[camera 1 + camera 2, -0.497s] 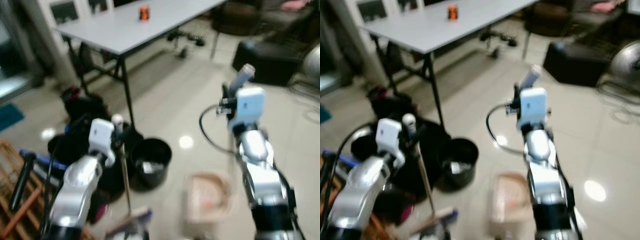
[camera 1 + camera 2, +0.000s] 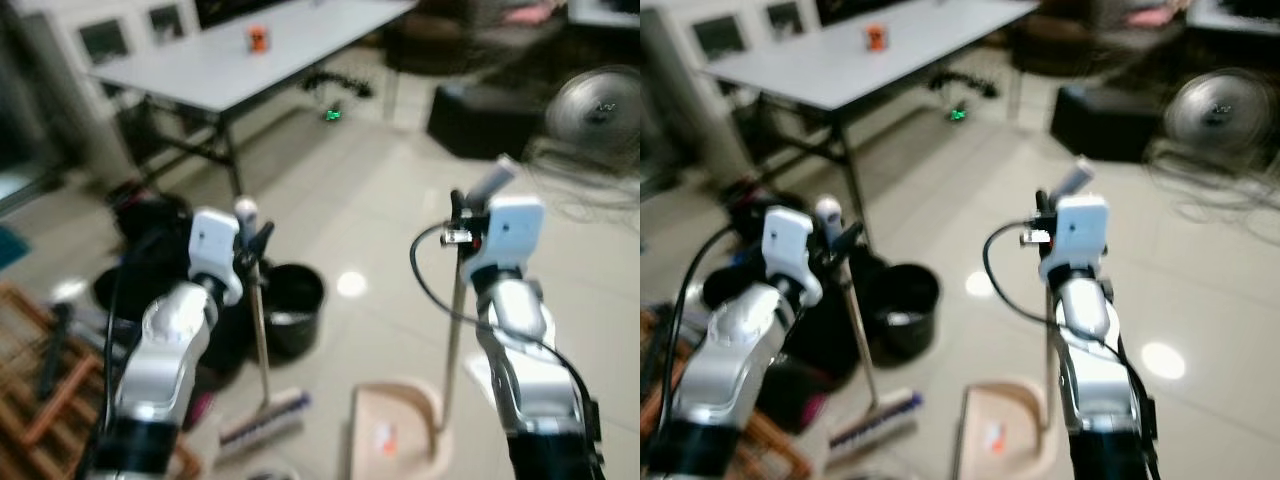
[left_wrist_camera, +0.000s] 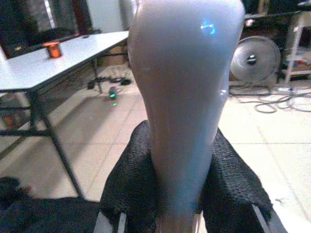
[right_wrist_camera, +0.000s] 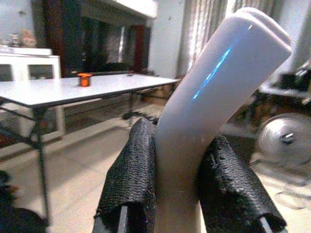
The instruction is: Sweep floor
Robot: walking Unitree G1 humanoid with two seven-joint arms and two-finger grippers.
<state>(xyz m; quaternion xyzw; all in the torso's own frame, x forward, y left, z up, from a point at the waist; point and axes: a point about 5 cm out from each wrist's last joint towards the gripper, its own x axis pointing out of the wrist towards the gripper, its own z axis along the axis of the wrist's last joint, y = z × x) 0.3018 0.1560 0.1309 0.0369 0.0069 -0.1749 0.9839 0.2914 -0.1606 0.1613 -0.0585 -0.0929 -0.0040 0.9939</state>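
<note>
Left gripper (image 3: 177, 194): its two black fingers are clamped on the top of the broom handle (image 3: 182, 97); the pale rounded grip sits tight between the pads.
Right gripper (image 4: 182, 189): its fingers are pressed together on the bent pale handle of the dustpan (image 4: 214, 92), one pad on each side.
Broom (image 2: 258, 330): it stands almost upright on the left side, near the robot. Its brush head (image 2: 265, 422) is down at the floor, though the blur hides whether the bristles touch the tiles.
Dustpan (image 2: 395, 435): the pale pan rests on the floor near the robot, to the right of the brush head and a little apart from it. Its long stick (image 2: 455, 340) goes up to the right gripper.
Content of pan: a small orange spot (image 2: 383, 437) lies inside; what it is cannot be told.
Floor (image 2: 370, 220): light glossy tiles. No clear dirt can be made out, because the head views are soft.
Surroundings: a black bucket (image 2: 293, 305) stands just behind the broom; a grey folding table (image 2: 250, 60) with a small orange object (image 2: 258, 38) is far on the left; a fan (image 2: 598, 108) is far on the right.
Progress: both tools are in hand and set low on the floor, so I judge the preparation done. The sweeping itself seems early or in the middle; bringing brush and pan together is left to do.
</note>
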